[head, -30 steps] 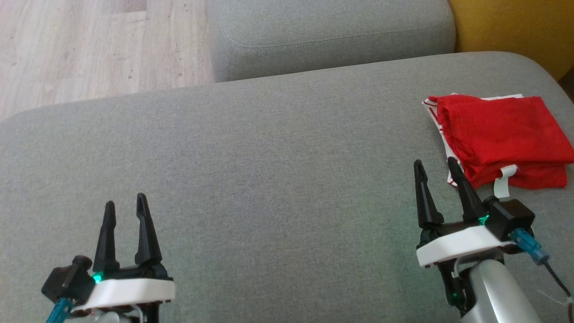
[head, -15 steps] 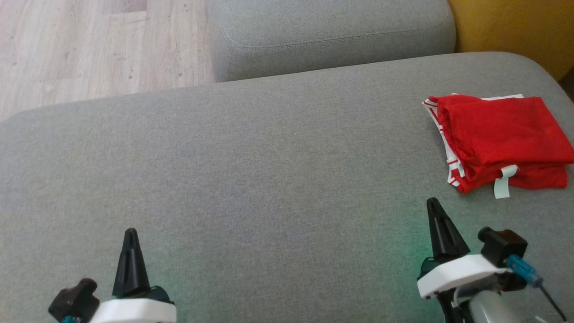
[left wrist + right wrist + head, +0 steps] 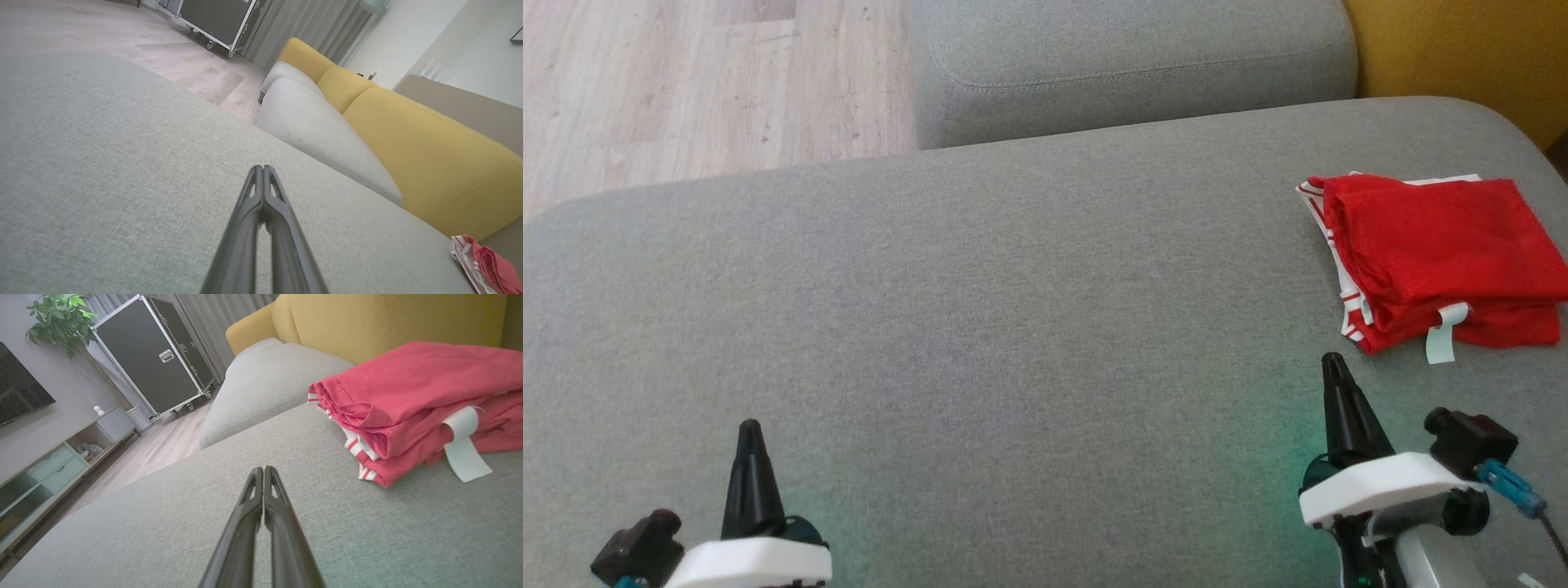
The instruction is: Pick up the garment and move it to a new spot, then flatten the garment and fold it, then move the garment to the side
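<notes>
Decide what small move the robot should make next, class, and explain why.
Probably no more handling: I would just lower both arms to rest. The red garment lies folded in a stack near the right edge of the grey cushion, and the left pincer and right pincer are both shut, empty and apart from it, so the job looks done.

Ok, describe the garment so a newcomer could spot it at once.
Take the wide grey sofa cushion before the robot and follow it to its right end, near the yellow backrest. There lies the folded red garment, marked by red-and-white striped trim and a white label sticking out.
</notes>
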